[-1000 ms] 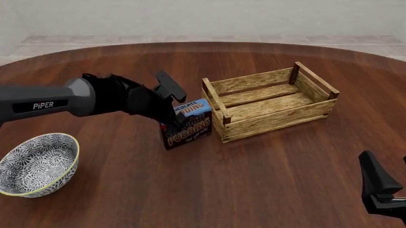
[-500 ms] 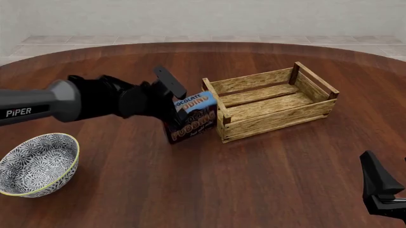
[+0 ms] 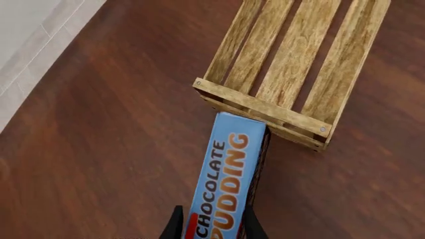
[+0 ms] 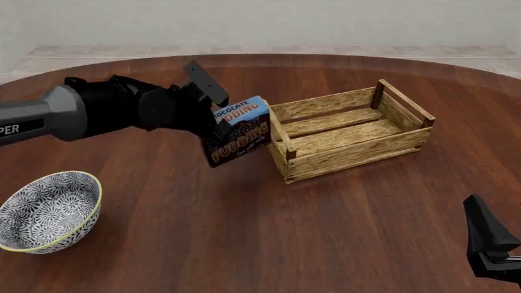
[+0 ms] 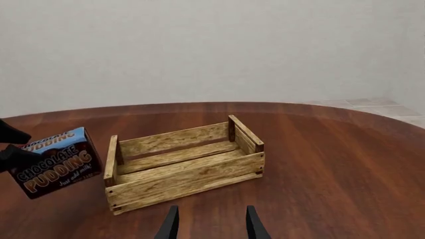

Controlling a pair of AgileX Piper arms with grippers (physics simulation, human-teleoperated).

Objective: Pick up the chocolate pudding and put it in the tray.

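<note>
My left gripper point(image 4: 213, 118) is shut on the chocolate pudding point(image 4: 237, 138), a small carton with a blue top and a dark brown front. It hangs tilted above the table, just left of the tray's near-left corner. The tray point(image 4: 350, 129) is a light wooden slatted crate at centre right. In the left wrist view the pudding point(image 3: 224, 179) points at the tray's end wall point(image 3: 265, 110), between my fingertips point(image 3: 174, 226). In the right wrist view the pudding point(image 5: 55, 162) floats left of the tray point(image 5: 182, 162). My right gripper point(image 5: 209, 224) is open and empty, low at the front right point(image 4: 488, 244).
A round black-and-white patterned bowl point(image 4: 47, 210) sits at the front left of the round wooden table point(image 4: 269, 238). A tiled floor and a pale wall lie beyond the table's far edge.
My left gripper has lifted the chocolate pudding off the table and raised it, still next to the tray's left end. The right arm has not moved.
</note>
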